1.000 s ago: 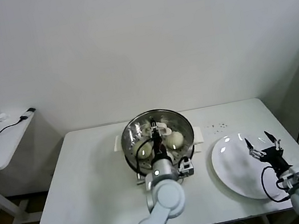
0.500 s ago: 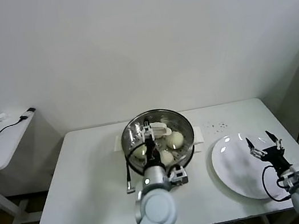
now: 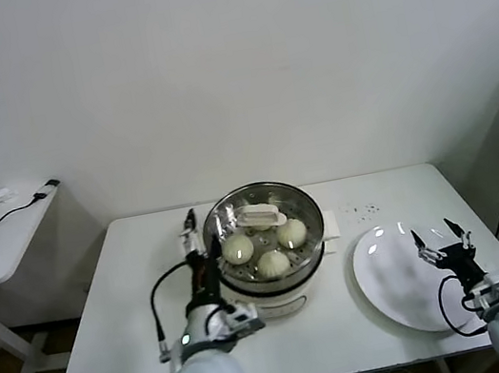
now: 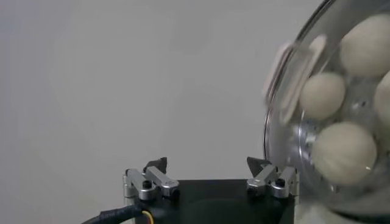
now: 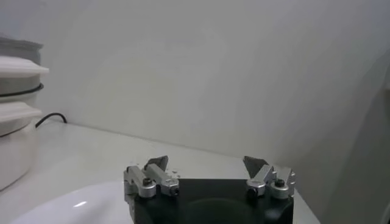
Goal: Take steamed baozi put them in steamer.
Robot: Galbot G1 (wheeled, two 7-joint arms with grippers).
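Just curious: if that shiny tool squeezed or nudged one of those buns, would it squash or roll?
The baozi look soft and puffy, so probably dent easily. Their domed shape suggests flat bottoms, so unlikely to roll. Likely light.

Right gripper (image 5: 207, 165) fingers spread wide, nothing between them. White plate (image 5: 79, 207) under and beside one finger. Steamer (image 5: 15, 115) well off past same finger, on white table (image 5: 122, 159).

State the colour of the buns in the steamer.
Cream-white buns, clearest in the head view.
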